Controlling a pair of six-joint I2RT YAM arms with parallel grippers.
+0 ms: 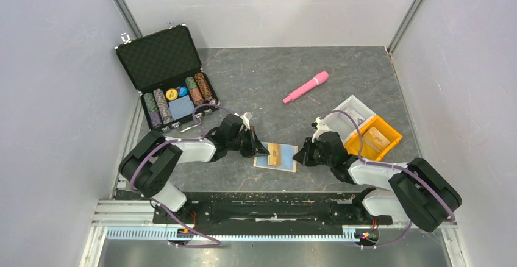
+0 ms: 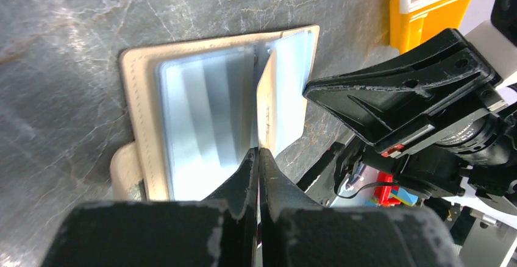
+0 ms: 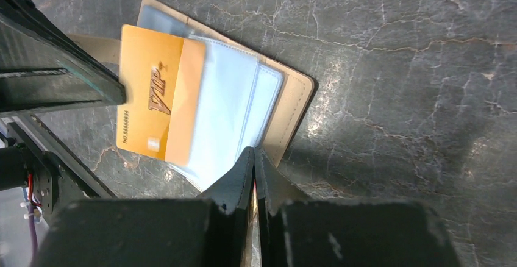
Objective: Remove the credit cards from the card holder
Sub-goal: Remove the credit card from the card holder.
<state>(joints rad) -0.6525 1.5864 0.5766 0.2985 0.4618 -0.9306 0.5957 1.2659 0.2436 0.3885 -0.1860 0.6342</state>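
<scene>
While left gripper (image 2: 258, 156) pinches the gold credit card (image 3: 152, 96), I read "VIP" on it; right gripper (image 3: 253, 154) closed, tip at card holder (image 3: 297, 96) edge.

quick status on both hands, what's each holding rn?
Left hand: closed, pinching the gold credit card by its edge.
Right hand: closed, apparently on the edge of the card holder.
</scene>
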